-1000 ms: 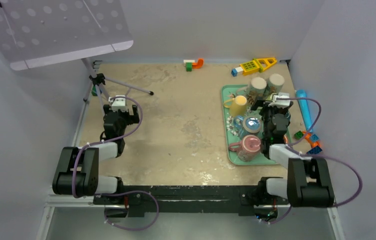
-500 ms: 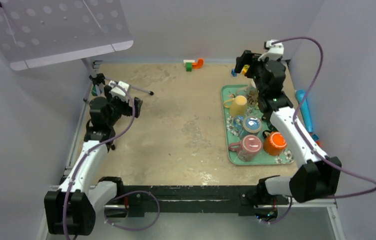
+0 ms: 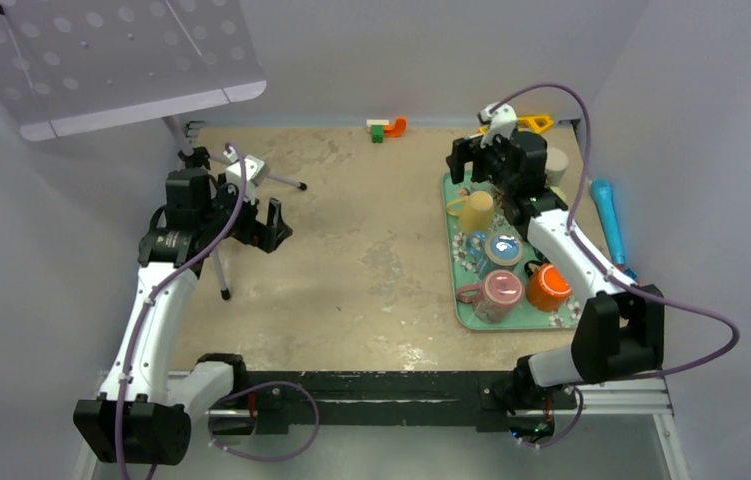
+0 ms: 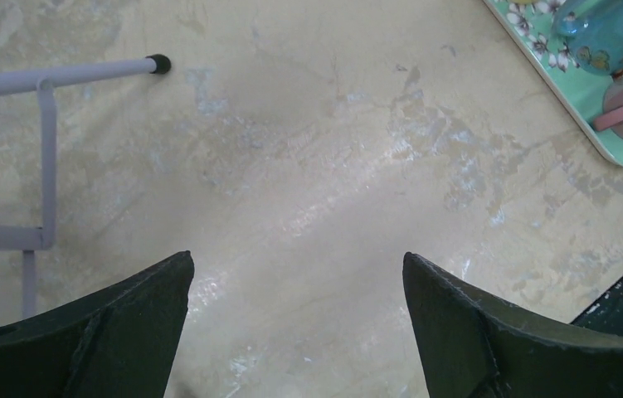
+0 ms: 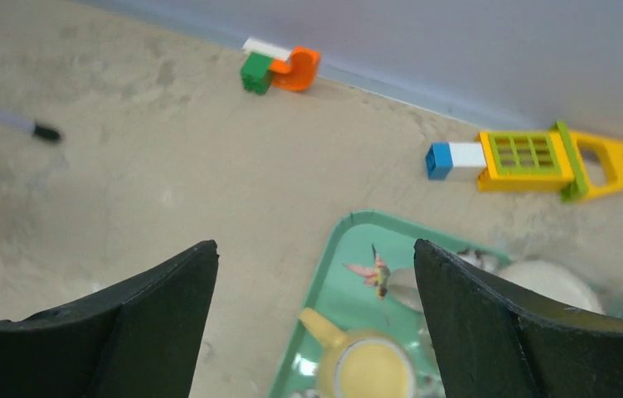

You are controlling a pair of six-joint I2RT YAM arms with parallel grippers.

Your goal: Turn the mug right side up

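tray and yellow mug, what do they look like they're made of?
Tray: probably melamine or another plastic. It has a smooth mint surface, a printed bird and flowers, and a thin moulded rim. Yellow mug: looks like glazed ceramic, with an even pale colour and a thick loop handle, but plastic can't be ruled out.

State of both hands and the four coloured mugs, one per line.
Left hand: open, empty, over bare table.
Right hand: open, empty, above the tray, far-left corner.
Yellow mug: on the tray, untouched; orientation unclear.
Blue mug: on tray, untouched.
Pink mug: on tray, untouched.
Orange mug: on tray, untouched.
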